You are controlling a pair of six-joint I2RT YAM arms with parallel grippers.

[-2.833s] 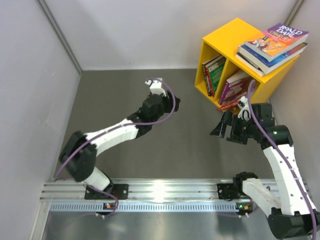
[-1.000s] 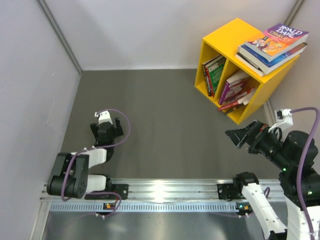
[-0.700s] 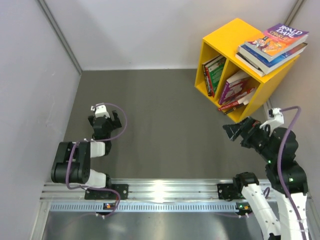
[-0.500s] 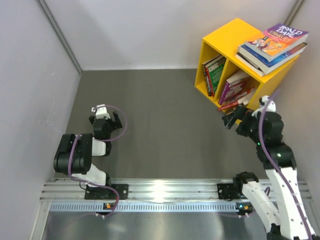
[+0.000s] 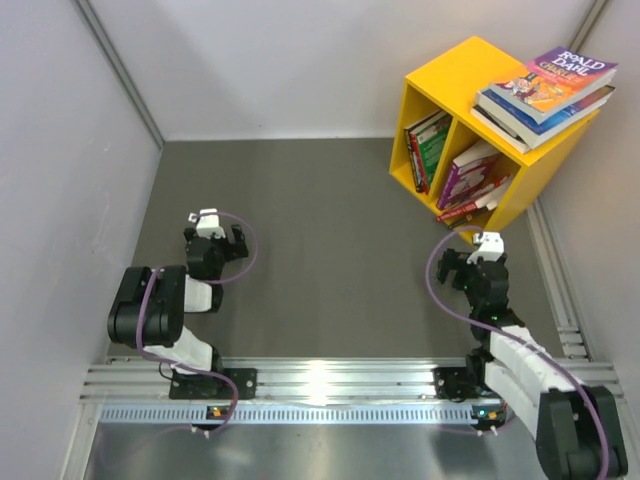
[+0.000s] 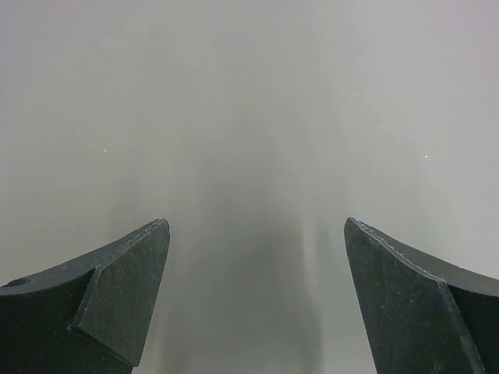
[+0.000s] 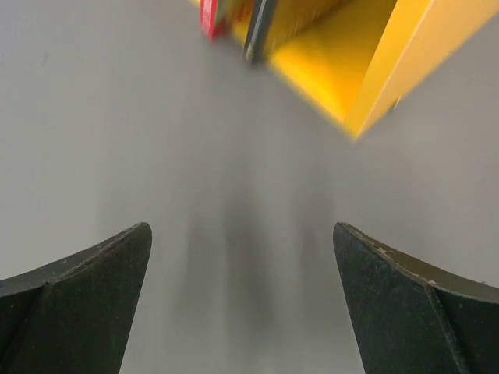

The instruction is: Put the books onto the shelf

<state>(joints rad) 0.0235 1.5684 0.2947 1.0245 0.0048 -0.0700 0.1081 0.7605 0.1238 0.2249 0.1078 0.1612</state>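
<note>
The yellow shelf (image 5: 452, 78) stands at the far right of the table, its two compartments facing me. Books (image 5: 428, 150) stand in its left compartment and more books (image 5: 470, 180) lean and lie in the right one. A stack of books (image 5: 548, 88) with a Roald Dahl cover lies on its top. My left gripper (image 5: 212, 240) is folded back low at the near left, open and empty. My right gripper (image 5: 470, 266) hangs just in front of the shelf's near corner (image 7: 374, 86), open, with nothing between its fingers (image 7: 93, 280). A red book edge (image 7: 209, 17) shows blurred there.
Grey walls (image 5: 80, 180) close in the left and back of the dark table surface (image 5: 320, 240). A metal rail (image 5: 320, 385) with both arm bases runs along the near edge. The left wrist view shows only bare grey surface (image 6: 257, 117).
The right arm has swung down from raised at the right and folded in toward its base, ending below the shelf's near corner. The left arm has pulled back and down from its reach toward the centre. Both grippers stayed open.
</note>
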